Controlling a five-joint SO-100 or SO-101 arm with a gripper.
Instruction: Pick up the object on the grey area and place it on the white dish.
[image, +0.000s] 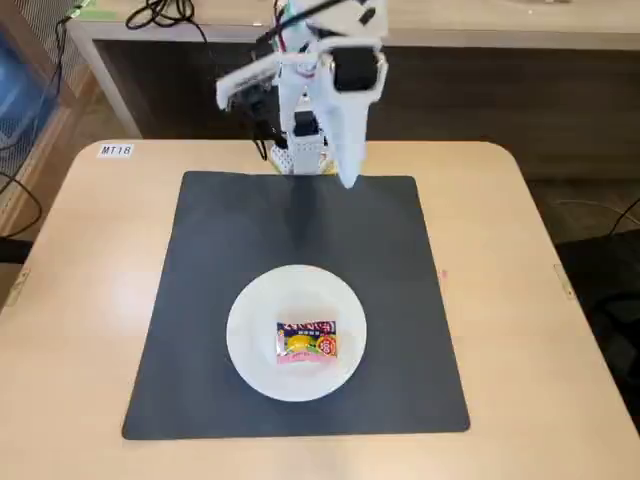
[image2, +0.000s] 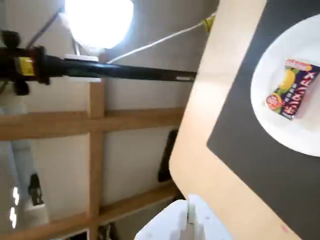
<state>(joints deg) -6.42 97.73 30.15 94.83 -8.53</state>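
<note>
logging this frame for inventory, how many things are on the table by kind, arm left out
snack packet: 1, lying on the plate
white plate: 1, sitting on the mat
dark grey mat: 1, flat on the table
paper label: 1, near a table corner
Total: 4
The gripper hangs raised above the mat's far edge, holding nothing.

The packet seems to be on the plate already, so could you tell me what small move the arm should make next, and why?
Probably none beyond settling at rest: the packet lies wholly on the plate, and the gripper is raised near the mat's far edge, holding nothing.
</note>
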